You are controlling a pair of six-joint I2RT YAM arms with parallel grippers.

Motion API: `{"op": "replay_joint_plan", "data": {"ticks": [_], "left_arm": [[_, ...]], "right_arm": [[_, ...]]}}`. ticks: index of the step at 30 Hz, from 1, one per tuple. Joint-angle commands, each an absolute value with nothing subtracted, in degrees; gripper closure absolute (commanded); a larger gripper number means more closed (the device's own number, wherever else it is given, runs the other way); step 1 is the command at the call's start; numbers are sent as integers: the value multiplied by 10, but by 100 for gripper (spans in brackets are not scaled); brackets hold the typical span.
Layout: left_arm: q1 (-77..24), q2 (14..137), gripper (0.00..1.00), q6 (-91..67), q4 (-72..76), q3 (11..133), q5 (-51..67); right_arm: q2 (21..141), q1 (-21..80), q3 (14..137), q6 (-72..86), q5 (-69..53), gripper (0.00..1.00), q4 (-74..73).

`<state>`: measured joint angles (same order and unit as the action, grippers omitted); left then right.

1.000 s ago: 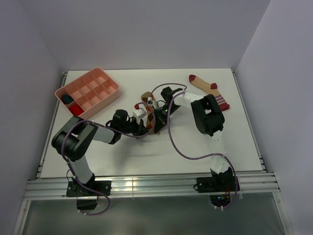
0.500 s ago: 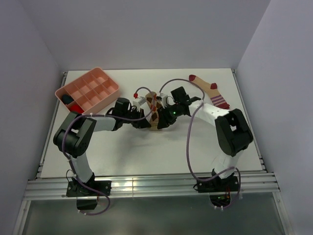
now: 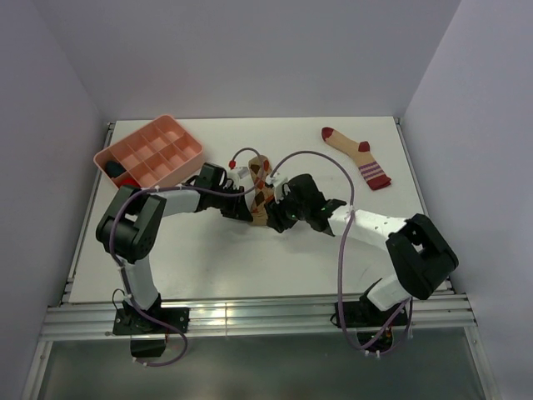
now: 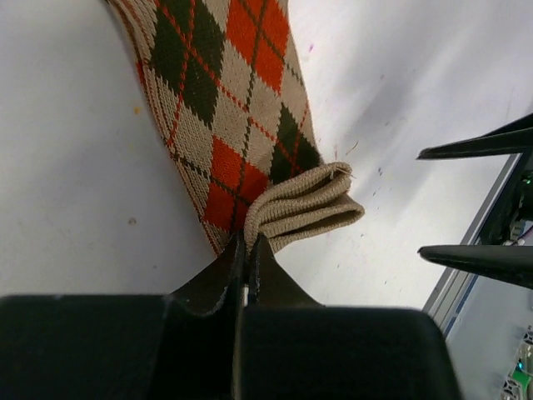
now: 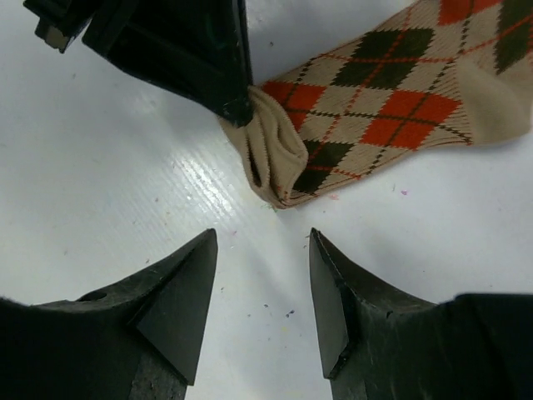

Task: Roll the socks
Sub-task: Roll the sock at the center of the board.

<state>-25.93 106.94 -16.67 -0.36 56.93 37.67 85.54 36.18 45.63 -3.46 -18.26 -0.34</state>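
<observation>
Right pincer now nearer, agape beside argyle sock; left pincer tight on its cuff.

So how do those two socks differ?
The argyle sock has orange and dark diamonds; the striped sock is plain tan with red toe, heel and cuff stripes. The argyle sock's cuff is folded and pinched by the left tool; the striped sock lies flat, untouched. Both rest on the table.
</observation>
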Motion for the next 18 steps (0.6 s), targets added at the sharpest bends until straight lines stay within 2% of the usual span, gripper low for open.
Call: {"op": "replay_joint_plan", "data": {"ticks": [1, 11, 18], "left_arm": [[-266, 1081, 100, -138, -54, 599, 380], [-267, 1121, 100, -127, -157, 655, 326], [-268, 1142, 100, -104, -220, 701, 312]], "right_arm": [[817, 392, 436, -49, -83, 45, 83], [826, 503, 416, -132, 78, 46, 129], [881, 547, 458, -185, 115, 50, 93]]}}
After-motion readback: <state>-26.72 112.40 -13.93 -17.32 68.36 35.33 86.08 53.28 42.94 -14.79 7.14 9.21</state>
